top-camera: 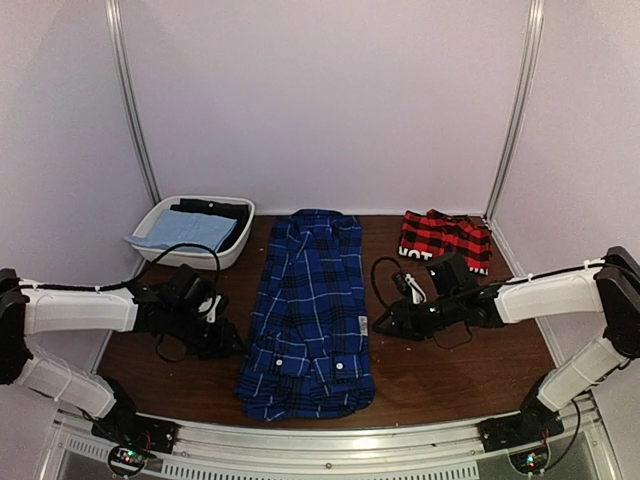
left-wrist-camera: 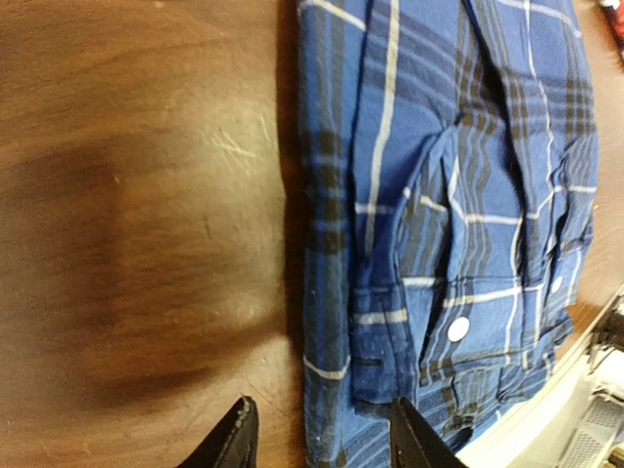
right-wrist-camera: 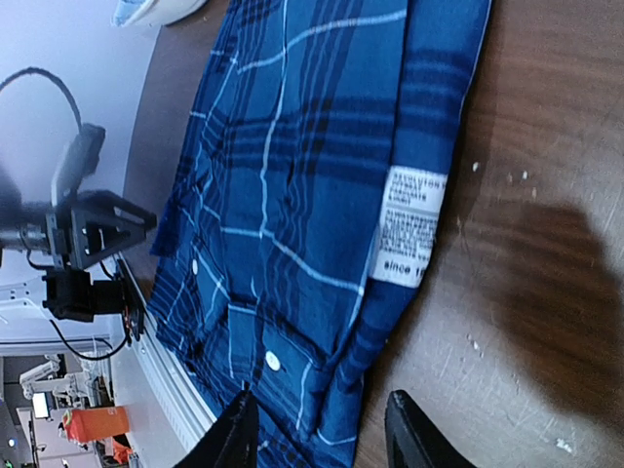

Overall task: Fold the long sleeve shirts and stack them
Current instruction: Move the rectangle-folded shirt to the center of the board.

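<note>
The dark blue plaid shirt (top-camera: 312, 310) lies flat as a long strip down the middle of the table, sleeves folded in, cuffs at its near end. It also shows in the left wrist view (left-wrist-camera: 448, 214) and the right wrist view (right-wrist-camera: 312, 185). The red-and-black check shirt (top-camera: 445, 238) lies folded at the back right. My left gripper (top-camera: 228, 340) is open and empty, low at the blue shirt's near left edge, its jaws astride that edge (left-wrist-camera: 322, 444). My right gripper (top-camera: 385, 325) is open and empty, just above the shirt's right edge (right-wrist-camera: 317, 434).
A white basin (top-camera: 233, 250) at the back left holds a light blue cloth (top-camera: 185, 230) and a black garment (top-camera: 212, 207). A white label (right-wrist-camera: 409, 226) is on the blue shirt's right edge. A metal rail (top-camera: 330, 445) runs along the table's near edge.
</note>
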